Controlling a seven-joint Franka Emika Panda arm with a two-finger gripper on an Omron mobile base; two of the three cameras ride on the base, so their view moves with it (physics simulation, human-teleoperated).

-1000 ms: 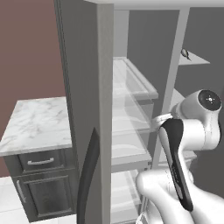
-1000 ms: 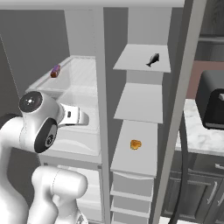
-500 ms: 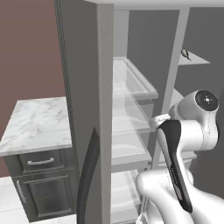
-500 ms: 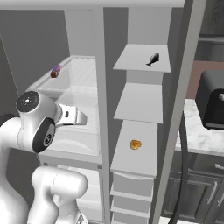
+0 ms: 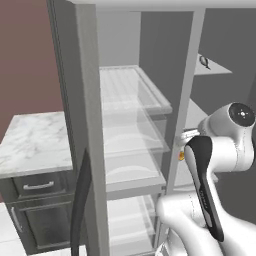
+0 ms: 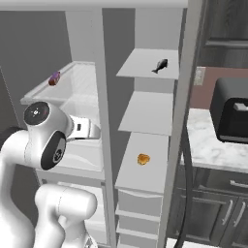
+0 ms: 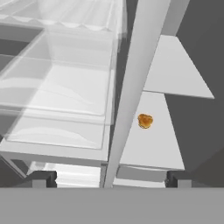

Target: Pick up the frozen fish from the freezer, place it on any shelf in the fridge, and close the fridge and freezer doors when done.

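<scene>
Standing behind the base, I see the white arm rise nearest of all, its elbow bent toward the open cabinet. In the hand view the gripper [image 7: 109, 177] shows two dark fingertips, one at 7 o'clock [image 7: 41, 178] and one at 5 o'clock [image 7: 177, 178], spread wide with nothing between them, so the tool is released. Between them the vertical divider [image 7: 131, 92] runs up toward 12 o'clock, splitting fridge from freezer.

Left of that divider sit the clear fridge shelves [image 5: 132, 145], stacked one above another. On the top one, at about 10 o'clock in the right base view, a small purple item [image 6: 54, 78] rests near the edge.

Right of the divider, a low freezer shelf [image 6: 145, 169] carries an orange lump [image 6: 143, 159], also seen just right of centre in the hand view. Farther up and back, the frozen fish [image 6: 160, 65] lies dark on the top freezer shelf [image 6: 145, 65], at roughly 1 o'clock, well apart from the gripper.

Off at 3 o'clock, a black toaster oven [image 6: 232, 116] stands on a marble counter [image 6: 213, 145].
</scene>
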